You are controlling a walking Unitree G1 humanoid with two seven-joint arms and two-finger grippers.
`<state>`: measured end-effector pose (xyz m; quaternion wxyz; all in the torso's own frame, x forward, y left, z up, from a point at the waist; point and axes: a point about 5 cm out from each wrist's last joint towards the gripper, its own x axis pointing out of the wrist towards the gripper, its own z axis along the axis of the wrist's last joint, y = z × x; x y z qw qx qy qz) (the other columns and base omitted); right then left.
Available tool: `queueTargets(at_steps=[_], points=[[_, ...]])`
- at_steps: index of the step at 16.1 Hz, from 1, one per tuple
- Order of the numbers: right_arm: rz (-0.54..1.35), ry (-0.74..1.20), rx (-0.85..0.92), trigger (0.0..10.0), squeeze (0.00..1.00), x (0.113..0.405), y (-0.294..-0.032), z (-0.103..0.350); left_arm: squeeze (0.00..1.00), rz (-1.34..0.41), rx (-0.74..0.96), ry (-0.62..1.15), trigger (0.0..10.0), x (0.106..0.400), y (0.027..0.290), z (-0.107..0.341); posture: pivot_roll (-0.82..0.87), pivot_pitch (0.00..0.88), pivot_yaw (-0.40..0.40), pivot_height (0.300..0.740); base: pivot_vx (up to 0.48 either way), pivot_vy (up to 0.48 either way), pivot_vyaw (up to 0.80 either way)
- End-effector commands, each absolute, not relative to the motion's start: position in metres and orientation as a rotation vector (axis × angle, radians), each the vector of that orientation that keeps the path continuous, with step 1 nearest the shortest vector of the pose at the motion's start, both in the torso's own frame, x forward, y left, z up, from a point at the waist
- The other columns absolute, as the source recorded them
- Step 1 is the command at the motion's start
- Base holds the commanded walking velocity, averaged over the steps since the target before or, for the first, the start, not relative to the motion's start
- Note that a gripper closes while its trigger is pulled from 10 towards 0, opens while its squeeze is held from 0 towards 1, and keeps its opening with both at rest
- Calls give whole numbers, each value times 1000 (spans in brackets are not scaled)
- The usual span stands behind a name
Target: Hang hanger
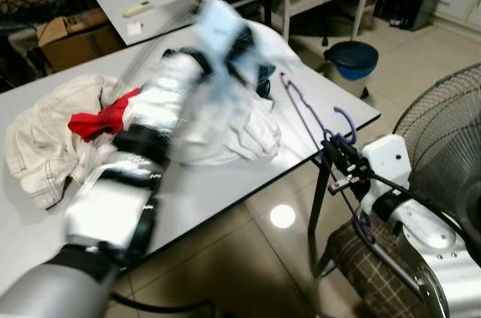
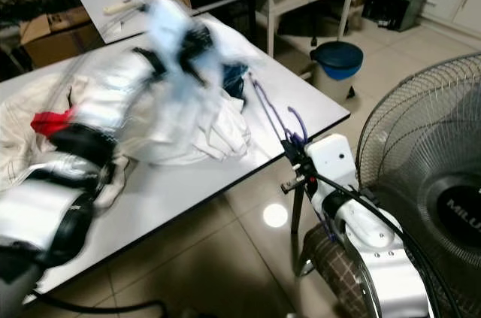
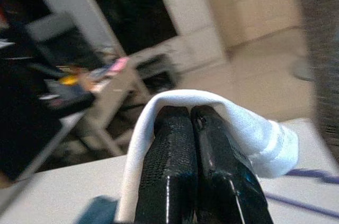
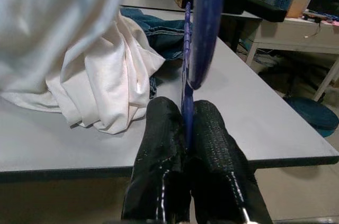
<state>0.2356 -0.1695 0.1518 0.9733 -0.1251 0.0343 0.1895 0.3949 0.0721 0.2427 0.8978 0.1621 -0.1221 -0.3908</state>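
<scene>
Gripping the purple hanger (image 1: 304, 119) at the white table's (image 1: 225, 190) near edge, the right gripper (image 4: 186, 128) is clamped on its wire. Left gripper (image 3: 190, 123), pinched on a white garment (image 3: 254, 128), should lower, feeding the collar toward the hanger.

We see a purple hanger (image 1: 304, 119) beside a white garment (image 1: 225, 126) on the pale grey table (image 1: 225, 190). A red cloth (image 1: 101, 120) lies on cream fabric (image 1: 37, 145). The bin (image 1: 352, 60) is blue, the chair seat (image 1: 368, 273) brown plaid.
</scene>
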Motion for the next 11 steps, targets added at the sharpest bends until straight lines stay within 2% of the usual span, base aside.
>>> queueTargets(at_steps=[1, 2, 3, 4, 7, 8, 9, 10, 11], points=[[370, 53, -248, 10000, 0, 232, -169, 154, 0, -861, 347, -213, 0, 395, 70, 238, -99, 0, 182, 740, 0, 0, 0], [362, 58, -245, 10000, 0, 230, -169, 152, 0, -932, 383, -139, 0, 391, 61, 219, -107, 0, 189, 740, 0, 0, 0], [357, 60, -243, 10000, 0, 229, -169, 152, 0, -952, 378, -85, 4510, 389, 58, 208, -111, 0, 192, 740, 0, 0, 0], [348, 60, -235, 10000, 0, 227, -168, 152, 1000, -977, 319, 57, 10000, 385, 56, 182, -117, 0, 196, 740, 0, 0, 0], [349, 58, -234, 10000, 0, 227, -167, 152, 1000, -923, 215, 121, 10000, 389, 64, 179, -115, 0, 192, 740, 0, 0, 0], [350, 57, -235, 10000, 0, 228, -167, 152, 1000, -933, 215, 149, 10000, 390, 68, 179, -111, 0, 188, 740, 0, 0, 0], [349, 56, -236, 10000, 0, 228, -167, 153, 1000, -1019, 146, 199, 10000, 386, 68, 179, -112, 0, 190, 740, 0, 0, 0], [344, 57, -239, 10000, 0, 229, -169, 153, 0, -1124, 120, 271, 10000, 381, 69, 175, -111, 0, 192, 740, 0, 0, 0], [338, 59, -242, 10000, 0, 229, -170, 152, 0, -1198, 162, 327, 10000, 375, 74, 168, -111, 0, 195, 740, 0, 0, 0]])
